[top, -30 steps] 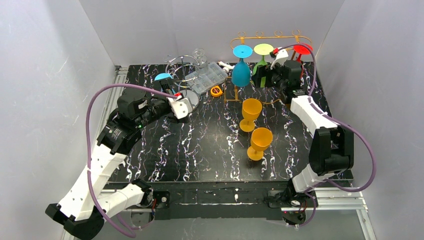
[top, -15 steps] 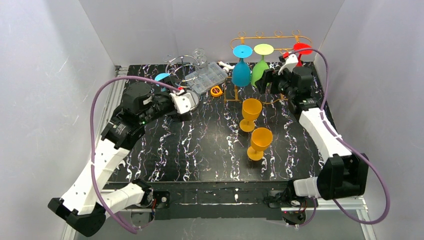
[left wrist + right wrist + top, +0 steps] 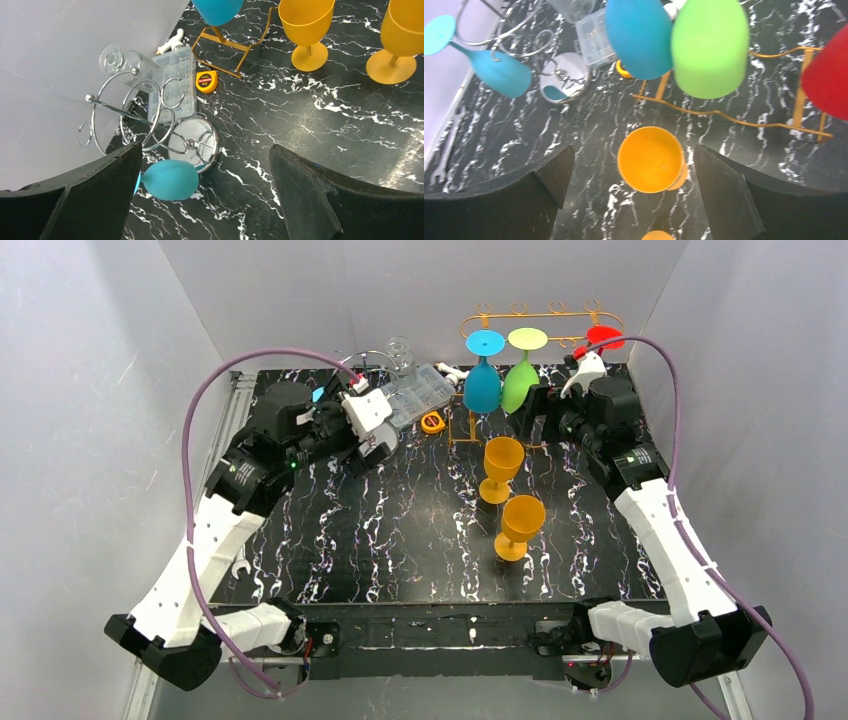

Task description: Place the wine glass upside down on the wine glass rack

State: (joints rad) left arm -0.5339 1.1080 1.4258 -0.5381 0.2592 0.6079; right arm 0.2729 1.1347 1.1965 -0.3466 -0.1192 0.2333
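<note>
The gold wine glass rack [image 3: 545, 315] stands at the back right. A blue wine glass [image 3: 481, 380], a green one [image 3: 520, 382] and a red one [image 3: 603, 337] hang upside down on it. Two orange wine glasses [image 3: 502, 468] [image 3: 521, 525] stand upright on the table. My right gripper [image 3: 537, 406] is open, just right of the green glass [image 3: 709, 45] and above the farther orange glass. My left gripper [image 3: 375, 440] is open and empty over the silver rack's base [image 3: 197, 142], beside a cyan glass [image 3: 170, 179] hanging there.
A silver wire rack [image 3: 362, 375] stands at the back left. Next to it are a clear compartment box [image 3: 418, 392], a yellow tape measure [image 3: 432, 422] and a clear glass [image 3: 399, 348]. A wrench [image 3: 237, 570] lies at the table's left edge.
My right gripper has risen and moved toward the front, still beside the green glass, which now hangs free. My left gripper has turned a little in place, still beside the cyan glass.
</note>
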